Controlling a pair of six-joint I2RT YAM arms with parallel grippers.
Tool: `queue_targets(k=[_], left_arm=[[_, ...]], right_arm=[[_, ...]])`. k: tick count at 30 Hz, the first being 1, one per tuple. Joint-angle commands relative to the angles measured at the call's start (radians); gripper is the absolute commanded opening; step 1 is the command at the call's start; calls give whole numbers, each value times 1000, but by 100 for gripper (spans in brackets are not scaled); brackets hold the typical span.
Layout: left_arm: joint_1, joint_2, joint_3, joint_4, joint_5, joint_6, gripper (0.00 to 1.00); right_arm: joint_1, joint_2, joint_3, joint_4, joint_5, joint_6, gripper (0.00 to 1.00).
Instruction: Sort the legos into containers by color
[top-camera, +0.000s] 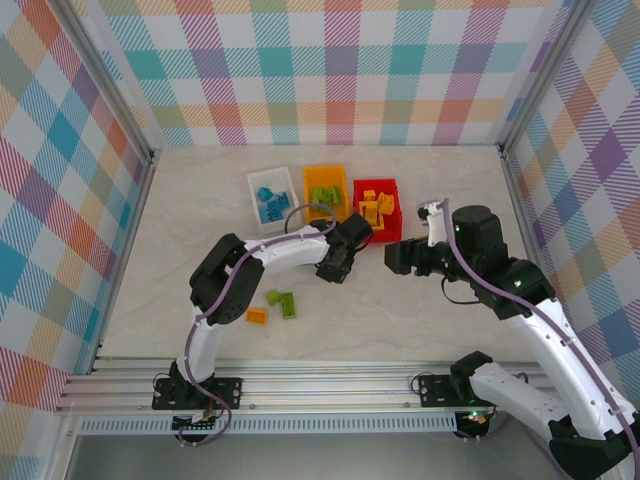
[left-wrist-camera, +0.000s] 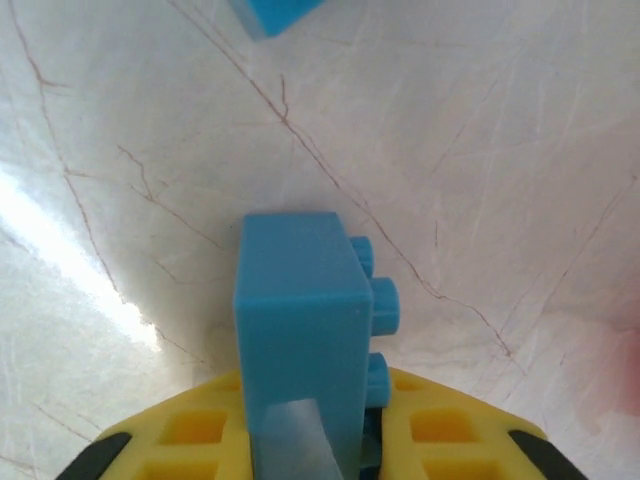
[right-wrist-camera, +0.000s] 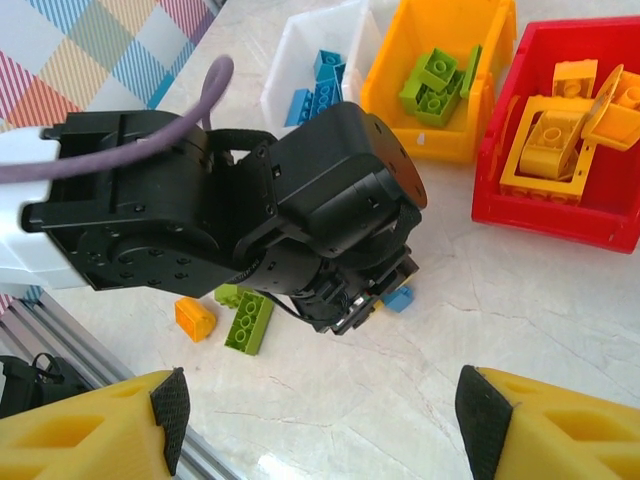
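Starting with the left gripper (top-camera: 334, 270): it's down at the desk (top-camera: 200, 200), just in front of the bins, and it's clamped on a blue brick (left-wrist-camera: 300, 330). In the left wrist view the brick sits squeezed between the yellow fingers (left-wrist-camera: 190, 430), with its studs pointing off to the right. A second blue brick (left-wrist-camera: 275, 12) lies on the desk just beyond it, cut off at the top of that view.

The right gripper (right-wrist-camera: 322, 415) hangs over the desk just right of the left one. Its jaws are spread wide with nothing between them, and it's facing the left wrist.

Behind both, the three bins sit side by side in a row. The white bin (right-wrist-camera: 290, 85) on the left has blue pieces (right-wrist-camera: 320, 85) in it, the orange bin (right-wrist-camera: 420, 135) in the middle has green pieces (right-wrist-camera: 435, 80), and the red bin (right-wrist-camera: 560, 215) on the right has yellow pieces (right-wrist-camera: 550, 140).

A couple of green bricks (right-wrist-camera: 248, 318) and one small orange brick (right-wrist-camera: 195, 318) are loose on the desk, nearer the bases, beside the left arm.
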Motion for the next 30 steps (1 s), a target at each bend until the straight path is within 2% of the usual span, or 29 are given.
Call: queue_targets(k=[1, 6, 9, 13, 16, 19, 21, 25, 30], left_arm=[[10, -102, -26, -57, -78, 63, 18], [77, -292, -99, -110, -159, 239, 17], [182, -353, -78, -129, -148, 439, 17], [344, -277, 75, -151, -52, 756, 17], [434, -162, 211, -196, -40, 892, 17], [487, -34, 363, -237, 0, 973, 18], [501, 42, 461, -272, -14, 999, 20], [523, 172, 604, -331, -19, 1009, 22], [534, 224, 635, -323, -25, 1008, 26]], right_arm=[[3, -4, -9, 7, -37, 12, 72], [3, 11, -30, 47, -95, 22, 72], [4, 42, -64, 114, -149, 46, 71], [46, 98, -97, 259, -151, 99, 71], [124, 174, -86, 373, -93, 129, 72], [229, 276, -22, 415, -1, 117, 72], [270, 323, 14, 433, 32, 120, 71], [296, 372, 32, 470, 59, 142, 71], [307, 384, 24, 468, 61, 148, 71]])
